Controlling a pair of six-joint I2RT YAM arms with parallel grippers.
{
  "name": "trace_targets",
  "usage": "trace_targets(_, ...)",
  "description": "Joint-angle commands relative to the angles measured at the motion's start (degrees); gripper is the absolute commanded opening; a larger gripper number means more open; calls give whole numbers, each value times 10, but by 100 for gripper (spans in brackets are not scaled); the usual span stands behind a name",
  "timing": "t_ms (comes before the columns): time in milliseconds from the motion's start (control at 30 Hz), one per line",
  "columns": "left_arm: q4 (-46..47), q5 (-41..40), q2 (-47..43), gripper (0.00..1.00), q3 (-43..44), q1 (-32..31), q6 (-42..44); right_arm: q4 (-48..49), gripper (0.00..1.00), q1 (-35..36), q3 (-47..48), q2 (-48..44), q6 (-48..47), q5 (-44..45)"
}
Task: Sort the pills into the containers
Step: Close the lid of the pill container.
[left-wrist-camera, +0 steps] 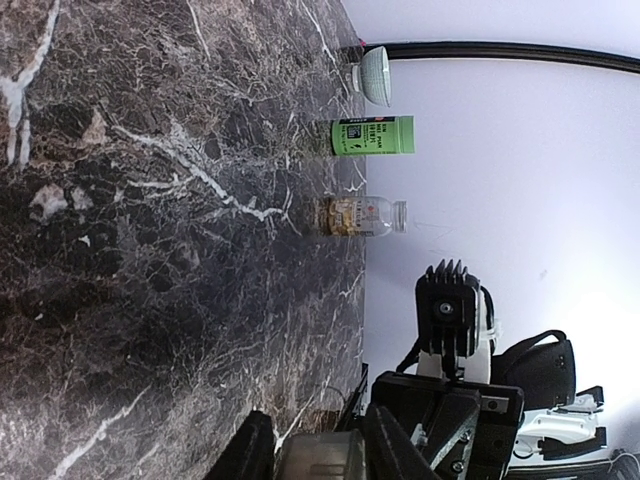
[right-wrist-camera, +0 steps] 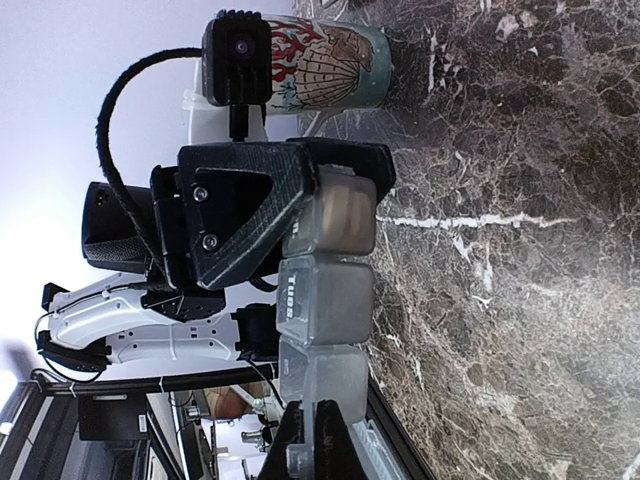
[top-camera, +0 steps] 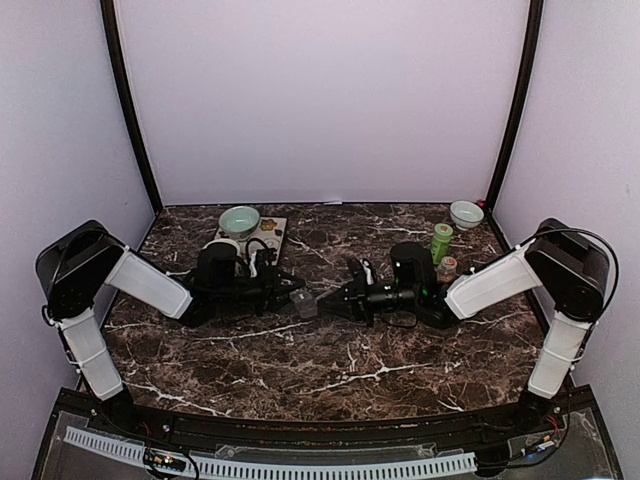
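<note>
containers [right-wrist-camera: 325, 300] over dark veined marble table [top-camera: 330, 370], pale lilac walls [top-camera: 330, 100]

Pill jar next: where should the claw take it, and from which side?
Probably across the clear jar's round body, just under its cap, coming in level from the table's middle. It stands upright, that side looks open, and the green bottle stands close behind it.

Table [top-camera: 330, 370]: dark brown marble-look top with white veining, smooth, low sheen. Containers strip [right-wrist-camera: 325, 300]: translucent grey plastic, frosted, semi-matt. Left gripper [left-wrist-camera: 322, 455]: matt black plastic, finely textured. Small jar [left-wrist-camera: 355, 215] near the table's far right edge: clear, glossy. Green bottle [left-wrist-camera: 372, 135]: matt label. Bowl [left-wrist-camera: 375, 75] and mug [right-wrist-camera: 330, 62]: glazed, glossy. Arm shells [top-camera: 150, 283]: smooth white plastic.
</note>
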Motion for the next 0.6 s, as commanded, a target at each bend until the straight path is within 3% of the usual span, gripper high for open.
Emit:
trace_targets(0, 18, 1, -28, 34, -7, -1, -9, 63, 0, -2, -7, 4, 11, 0)
trace_targets(267, -1, 9, -39, 45, 6, -1, -13, 76, 0, -2, -6, 4, 12, 3)
trace_targets(567, -23, -5, -67, 45, -7, 0, -6, 75, 0, -2, -6, 6, 10, 8)
